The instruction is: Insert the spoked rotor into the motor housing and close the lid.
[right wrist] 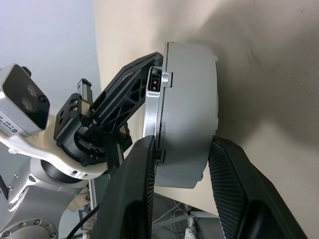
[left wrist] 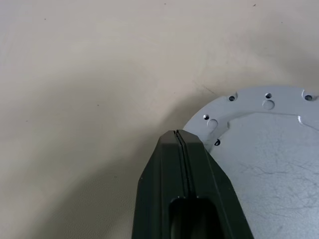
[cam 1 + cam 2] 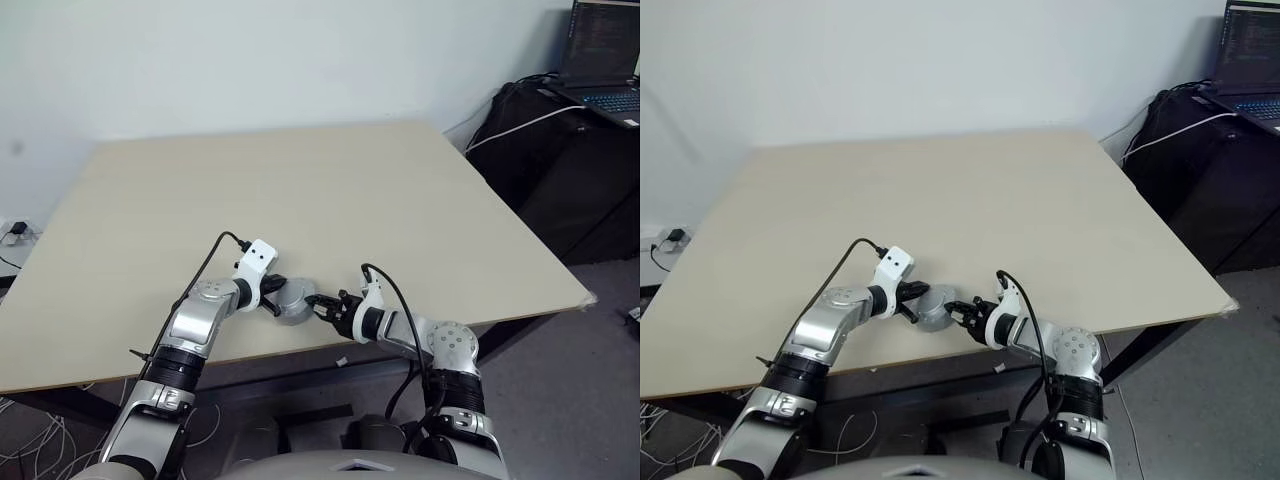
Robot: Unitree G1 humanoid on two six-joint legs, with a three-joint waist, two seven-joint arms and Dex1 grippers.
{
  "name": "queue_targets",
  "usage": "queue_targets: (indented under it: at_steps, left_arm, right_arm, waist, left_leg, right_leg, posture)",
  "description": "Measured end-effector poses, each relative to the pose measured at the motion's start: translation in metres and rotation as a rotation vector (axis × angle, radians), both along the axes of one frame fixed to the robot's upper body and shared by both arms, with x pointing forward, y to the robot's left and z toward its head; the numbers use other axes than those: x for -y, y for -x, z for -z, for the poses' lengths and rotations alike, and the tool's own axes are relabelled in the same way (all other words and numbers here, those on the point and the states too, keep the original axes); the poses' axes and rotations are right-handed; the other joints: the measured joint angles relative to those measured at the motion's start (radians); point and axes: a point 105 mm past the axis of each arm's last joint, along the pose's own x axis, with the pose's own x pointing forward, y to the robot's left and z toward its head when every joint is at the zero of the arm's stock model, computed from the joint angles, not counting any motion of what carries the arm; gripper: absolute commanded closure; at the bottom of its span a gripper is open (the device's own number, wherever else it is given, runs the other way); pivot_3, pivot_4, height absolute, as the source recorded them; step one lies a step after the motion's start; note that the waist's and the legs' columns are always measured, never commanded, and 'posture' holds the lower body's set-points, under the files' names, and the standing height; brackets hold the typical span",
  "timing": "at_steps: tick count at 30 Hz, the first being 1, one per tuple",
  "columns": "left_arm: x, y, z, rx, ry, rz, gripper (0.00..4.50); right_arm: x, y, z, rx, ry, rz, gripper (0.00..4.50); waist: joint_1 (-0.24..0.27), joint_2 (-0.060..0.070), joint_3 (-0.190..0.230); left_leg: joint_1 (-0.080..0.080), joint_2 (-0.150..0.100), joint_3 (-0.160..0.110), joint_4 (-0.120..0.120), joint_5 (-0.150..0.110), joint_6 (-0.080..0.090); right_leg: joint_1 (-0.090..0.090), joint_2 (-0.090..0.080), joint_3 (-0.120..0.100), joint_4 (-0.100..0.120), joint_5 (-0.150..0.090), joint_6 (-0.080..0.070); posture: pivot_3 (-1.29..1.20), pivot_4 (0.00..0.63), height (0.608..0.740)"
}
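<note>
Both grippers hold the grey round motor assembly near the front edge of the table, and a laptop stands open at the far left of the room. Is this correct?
One detail is wrong: the open laptop is at the far right, as the left eye view shows. The rest stands: the left gripper and the right gripper both hold the grey round motor assembly near the table's front edge.

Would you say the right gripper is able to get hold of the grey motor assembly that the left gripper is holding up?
Probably yes: the right gripper already straddles the grey motor assembly, one finger on each face, while the left gripper holds its flange.

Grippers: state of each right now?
Left gripper: shut on the rim of the motor housing.
Right gripper: closed on the motor housing.
</note>
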Motion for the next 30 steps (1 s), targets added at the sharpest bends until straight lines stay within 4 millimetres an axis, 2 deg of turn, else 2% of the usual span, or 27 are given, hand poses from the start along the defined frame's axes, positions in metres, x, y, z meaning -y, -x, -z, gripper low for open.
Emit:
queue_targets:
  at_steps: [11,20,24,30]
  left_arm:
    - [-0.001,0.001,0.000,0.000,0.017,-0.014,4.50]
    - [-0.003,0.001,-0.005,-0.007,0.222,-0.177,4.50]
    - [0.008,-0.008,-0.034,0.045,0.435,-0.268,4.50]
    - [-0.028,-0.014,-0.078,0.173,0.665,-0.447,4.50]
  right_arm:
    - [0.001,-0.001,0.000,0.002,0.001,0.006,3.21]
    - [0.003,-0.006,-0.003,0.017,-0.011,0.040,3.26]
    - [-0.006,-0.007,-0.011,0.042,-0.037,0.008,3.26]
    - [-0.009,-0.009,-0.017,0.061,-0.069,0.014,3.27]
  waist:
    - [-0.001,0.000,0.000]
    - [0.003,-0.004,0.003]
    - [0.008,-0.007,0.005]
    - [0.002,-0.008,0.006]
  left_leg:
    - [0.000,0.000,0.001,0.000,0.000,0.000]
    - [-0.003,0.000,0.001,0.000,0.000,0.000]
    - [-0.006,-0.001,0.002,0.001,0.000,0.000]
    - [-0.006,-0.001,0.003,0.001,0.000,0.000]
  right_leg:
    - [0.000,0.000,0.001,0.000,0.001,-0.002]
    - [-0.001,0.000,0.002,0.000,0.003,-0.003]
    - [-0.001,0.000,0.004,0.000,0.003,-0.002]
    - [0.000,0.001,0.004,0.000,0.003,-0.002]
  posture:
    - [0.00,0.000,0.740]
    - [0.00,0.000,0.740]
    - [0.00,0.000,0.740]
    - [0.00,0.000,0.740]
